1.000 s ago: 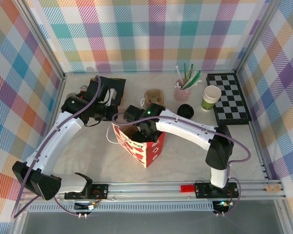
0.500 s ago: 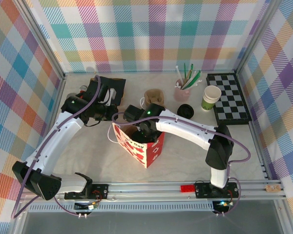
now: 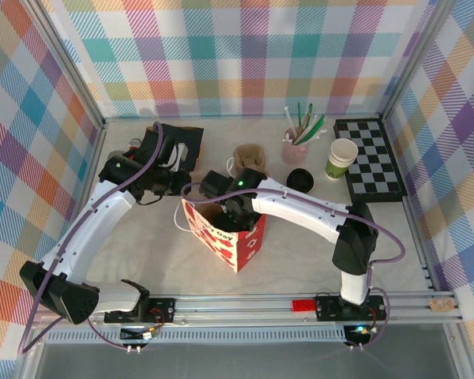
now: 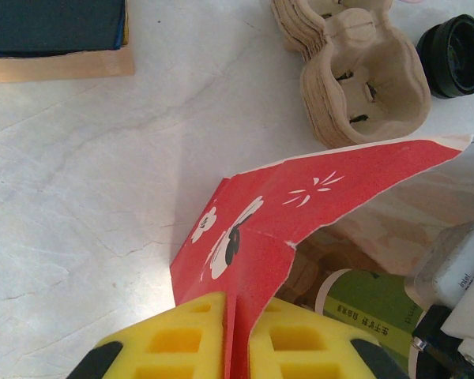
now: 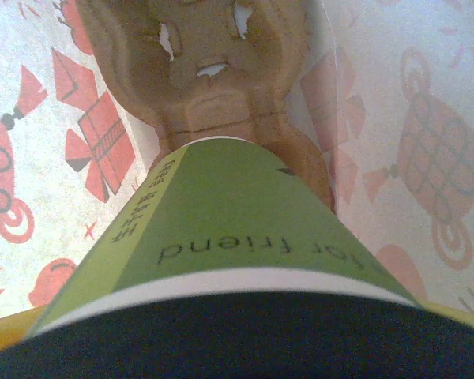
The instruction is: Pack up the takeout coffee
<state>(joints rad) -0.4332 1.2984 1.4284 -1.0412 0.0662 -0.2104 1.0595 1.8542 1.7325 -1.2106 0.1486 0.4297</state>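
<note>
While our left gripper pinches the top edge of the red paper bag, its yellow pads are pressed together on a fold of the red paper. The bag stands upright and open in the middle of the table.

Our right gripper reaches down into the bag's mouth, with its fingers clamped on either side of the takeout coffee. The cup hangs upright inside the bag, black lid nearest the wrist camera and green band below it. Beneath its base lies a brown pulp cup carrier on the bag's floor; we cannot tell whether the cup touches it. From the left wrist, the green cup body shows just inside the bag's rim.

Behind the bag a stack of pulp carriers sits on the table, and a loose black lid lies just to its right. Farther back stand a pink cup of straws and a lidless green-banded cup, beside a checkerboard.
</note>
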